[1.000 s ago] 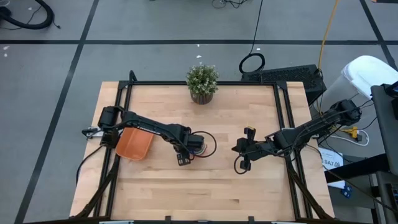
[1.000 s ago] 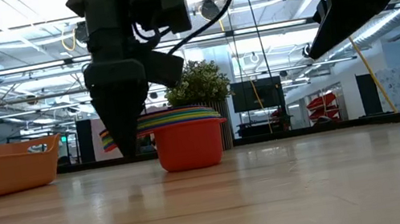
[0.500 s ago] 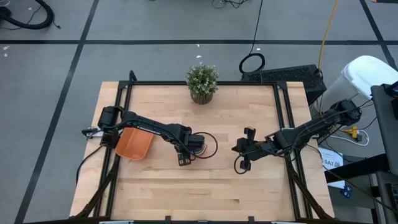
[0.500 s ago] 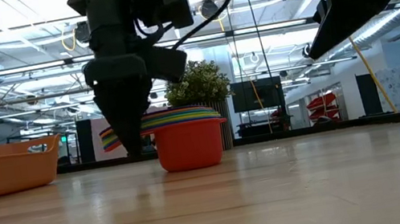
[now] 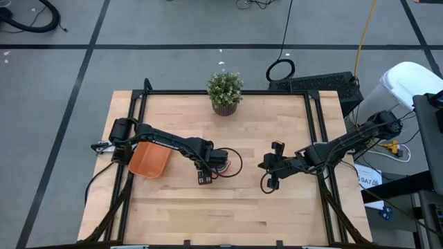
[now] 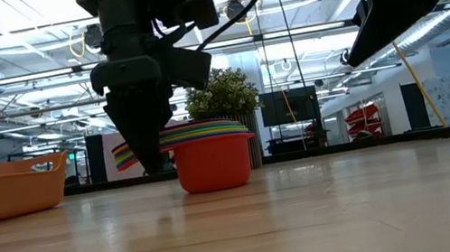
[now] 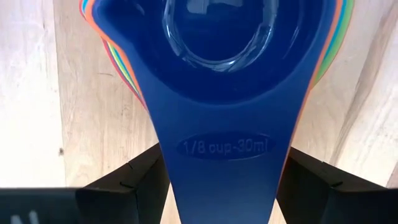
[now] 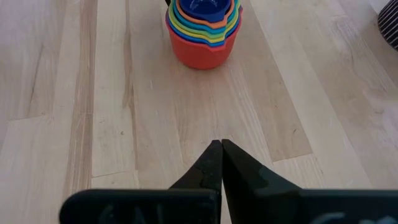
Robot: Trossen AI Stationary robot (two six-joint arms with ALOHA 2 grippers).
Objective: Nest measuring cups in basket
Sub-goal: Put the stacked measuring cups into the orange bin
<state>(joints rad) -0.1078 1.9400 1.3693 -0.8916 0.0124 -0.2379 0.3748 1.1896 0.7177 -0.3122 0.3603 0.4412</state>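
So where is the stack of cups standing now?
The stack of cups stands on the table near its middle, right of the basket and in front of the plant. The left gripper is at its handles.

Large open robotics lab: wooden bench (image 5: 228, 200) in a metal frame, grey taped floor, exposed ceiling trusses (image 6: 301, 35).

The pale wooden plank worktop (image 5: 228, 207), edged by a black metal frame, carries three things. A shallow orange plastic basket (image 5: 149, 160) lies near its left edge. A stack of nested plastic measuring cups (image 6: 212, 156), red outermost, stands near the middle. A small potted green plant (image 5: 225, 91) stands at the middle of the far edge.
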